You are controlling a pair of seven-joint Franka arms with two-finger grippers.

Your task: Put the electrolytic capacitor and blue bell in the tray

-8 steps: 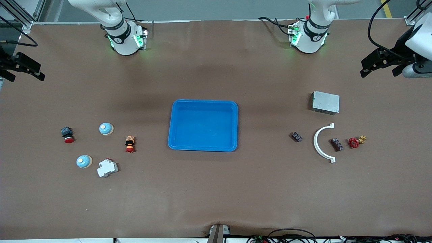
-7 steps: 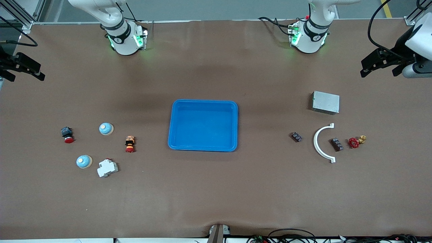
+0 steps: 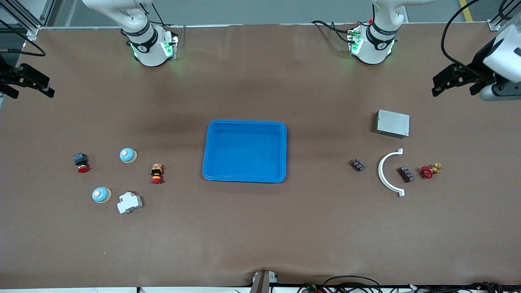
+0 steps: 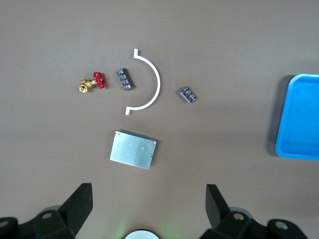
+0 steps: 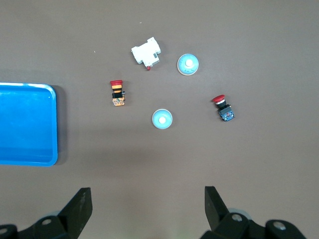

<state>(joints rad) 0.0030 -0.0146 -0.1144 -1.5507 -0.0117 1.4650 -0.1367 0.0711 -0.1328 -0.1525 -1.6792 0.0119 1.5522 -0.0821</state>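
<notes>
The bright-blue tray lies empty at the table's middle; its edge shows in the left wrist view and the right wrist view. Two blue bells sit toward the right arm's end, also in the right wrist view. Two small dark components lie toward the left arm's end; I cannot tell which is the capacitor. My left gripper is open and empty, high over that end. My right gripper is open and empty, high over the other end.
A grey metal box, a white curved bracket and a red-handled brass valve lie by the dark components. Two red push buttons and a white breaker lie by the bells.
My left gripper has come down slightly. Nothing on the table has moved, and the right arm is still.
</notes>
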